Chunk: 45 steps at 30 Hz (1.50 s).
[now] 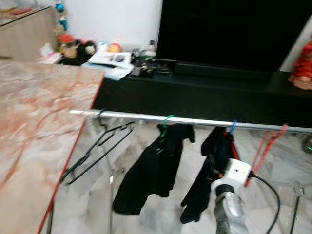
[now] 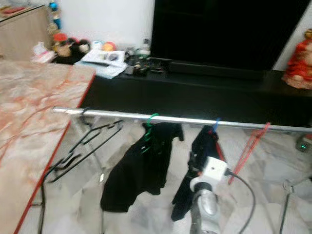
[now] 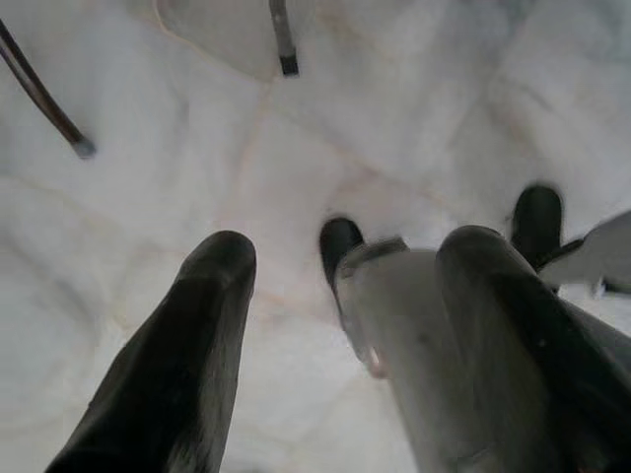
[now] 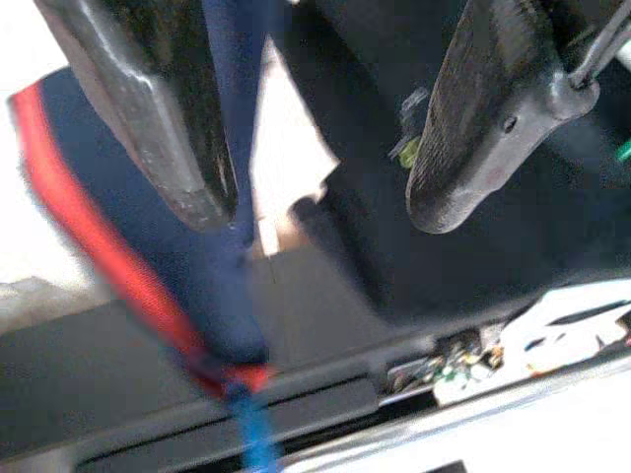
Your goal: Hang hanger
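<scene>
A silver rail (image 1: 195, 120) crosses in front of me. A blue hanger (image 1: 233, 126) hooked on it carries a dark garment (image 1: 207, 170) with red trim. My right arm (image 1: 229, 204) reaches up to that garment. In the right wrist view my right gripper (image 4: 320, 197) is open; the blue hanger's hook (image 4: 251, 434) and the red-edged cloth (image 4: 148, 296) lie just beyond its fingers. A green hanger (image 1: 165, 122) holds a black garment (image 1: 151, 170). A red hanger (image 1: 265, 146) and black hangers (image 1: 97, 146) hang bare. My left gripper (image 3: 345, 246) hangs open over the floor.
A pink marble table (image 1: 34, 122) fills the left side, its corner close to the rail's left end. Behind the rail stand a black TV console (image 1: 219, 92) and a dark screen (image 1: 234, 29). Clutter (image 1: 112, 58) sits on the console's left end. The floor (image 1: 282, 170) is pale marble.
</scene>
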Motion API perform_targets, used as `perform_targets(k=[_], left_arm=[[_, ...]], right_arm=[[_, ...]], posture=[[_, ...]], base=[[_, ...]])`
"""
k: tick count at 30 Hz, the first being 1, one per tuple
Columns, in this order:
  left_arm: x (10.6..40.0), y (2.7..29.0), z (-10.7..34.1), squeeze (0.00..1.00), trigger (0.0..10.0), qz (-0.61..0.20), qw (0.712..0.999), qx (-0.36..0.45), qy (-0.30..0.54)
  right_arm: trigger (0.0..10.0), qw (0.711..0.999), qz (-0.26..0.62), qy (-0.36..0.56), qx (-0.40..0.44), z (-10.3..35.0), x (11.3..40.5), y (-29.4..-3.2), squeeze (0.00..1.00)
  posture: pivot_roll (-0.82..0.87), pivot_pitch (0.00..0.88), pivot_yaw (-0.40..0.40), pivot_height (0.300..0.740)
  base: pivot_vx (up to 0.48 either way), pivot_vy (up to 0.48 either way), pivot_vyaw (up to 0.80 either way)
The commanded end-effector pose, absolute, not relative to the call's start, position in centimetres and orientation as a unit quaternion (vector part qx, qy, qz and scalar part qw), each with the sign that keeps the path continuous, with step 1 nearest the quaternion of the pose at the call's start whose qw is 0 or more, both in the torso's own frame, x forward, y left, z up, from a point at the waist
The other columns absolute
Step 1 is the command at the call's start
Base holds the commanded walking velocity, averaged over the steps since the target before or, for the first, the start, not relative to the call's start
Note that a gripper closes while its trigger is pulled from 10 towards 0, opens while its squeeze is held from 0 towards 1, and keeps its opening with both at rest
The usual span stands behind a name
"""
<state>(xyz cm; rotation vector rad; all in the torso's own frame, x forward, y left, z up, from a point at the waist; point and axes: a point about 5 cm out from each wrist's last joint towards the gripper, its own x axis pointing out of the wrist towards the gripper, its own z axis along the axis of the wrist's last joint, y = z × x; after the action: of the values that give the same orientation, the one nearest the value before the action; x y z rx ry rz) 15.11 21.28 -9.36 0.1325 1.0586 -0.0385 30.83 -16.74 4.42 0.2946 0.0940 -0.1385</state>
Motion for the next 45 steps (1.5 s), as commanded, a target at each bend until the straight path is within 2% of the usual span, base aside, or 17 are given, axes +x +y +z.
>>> perform_targets(k=[1, 5, 21, 29, 34, 45], left_arm=[[15.1, 20.5, -9.5, 0.0, 10.0, -0.034, 0.861, 0.062, 0.504], [14.8, 20.7, -9.6, 0.0, 10.0, -0.036, 0.857, 0.063, 0.51], [14.7, 20.8, -9.6, 0.0, 10.0, -0.037, 0.854, 0.065, 0.515], [15.3, 19.3, -9.7, 0.0, 10.0, -0.049, 0.855, 0.065, 0.512], [15.5, 19.1, -9.6, 0.0, 10.0, -0.052, 0.857, 0.067, 0.509], [15.3, 19.3, -9.6, 0.0, 10.0, -0.055, 0.856, 0.068, 0.51]], right_arm=[[10.0, 0.983, -0.091, 0.053, 0.148, 4.2, 30.7, -17.9, 0.0], [10.0, 0.983, -0.095, 0.053, 0.147, 4.2, 30.8, -18.1, 0.0], [10.0, 0.977, -0.119, 0.109, 0.139, 2.5, 30.1, -18.3, 0.0], [10.0, 0.964, -0.153, 0.14, 0.167, 1.6, 29.8, -18.9, 0.0], [10.0, 0.975, -0.101, 0.114, 0.164, 2.9, 31.0, -17.8, 0.0], [10.0, 0.976, -0.092, 0.089, 0.178, 4.1, 32.0, -17.5, 0.0]], posture=[[0.1, 0.0, -0.074, 0.74], [0.09, 0.0, -0.075, 0.74], [0.09, 0.0, -0.077, 0.74], [0.09, 0.0, -0.073, 0.74], [0.09, 0.0, -0.073, 0.74], [0.09, 0.0, -0.071, 0.74]], base=[[0.326, 0.0, 0.0], [0.296, 0.0, 0.0], [0.0, 0.0, 0.0], [0.0, 0.0, 0.0], [0.0, 0.0, 0.0], [0.0, 0.0, 0.0]])
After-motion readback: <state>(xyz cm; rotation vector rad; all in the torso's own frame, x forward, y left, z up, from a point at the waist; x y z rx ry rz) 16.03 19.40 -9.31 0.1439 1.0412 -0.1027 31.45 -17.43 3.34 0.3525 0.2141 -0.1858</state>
